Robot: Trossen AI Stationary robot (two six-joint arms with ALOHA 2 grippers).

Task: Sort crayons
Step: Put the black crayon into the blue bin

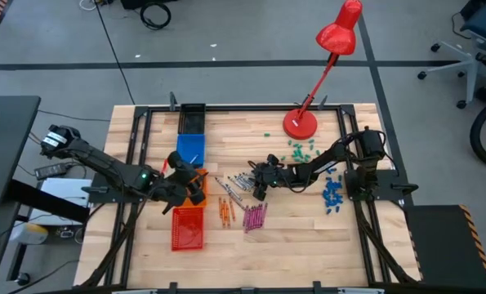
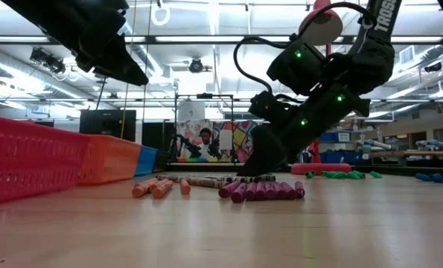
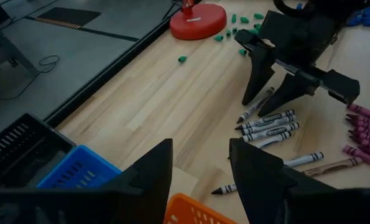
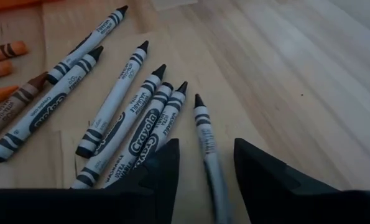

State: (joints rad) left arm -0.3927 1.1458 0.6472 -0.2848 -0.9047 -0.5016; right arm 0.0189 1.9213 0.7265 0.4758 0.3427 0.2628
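Observation:
Several grey crayons point(image 1: 238, 181) point(image 4: 129, 118) lie loose at the table's middle. Orange crayons point(image 1: 225, 210) point(image 2: 158, 187) and a row of magenta crayons point(image 1: 255, 216) point(image 2: 262, 191) lie nearer the front edge. My right gripper point(image 1: 259, 188) point(image 4: 206, 162) is low over the grey ones and open, slanting down. Its fingers stand on either side of one grey crayon point(image 4: 203, 124) that lies flat on the wood. My left gripper point(image 1: 185, 181) point(image 3: 200, 168) hangs open with nothing in it above the orange basket point(image 3: 191, 208), left of the crayons.
A red basket point(image 1: 187, 229), the orange one, a blue one point(image 1: 190, 149) and a black one point(image 1: 192, 117) stand in a line at the left. A red lamp's base point(image 1: 300, 122) stands at the back. Green bits point(image 1: 301, 149) and blue bits point(image 1: 332, 194) lie at the right.

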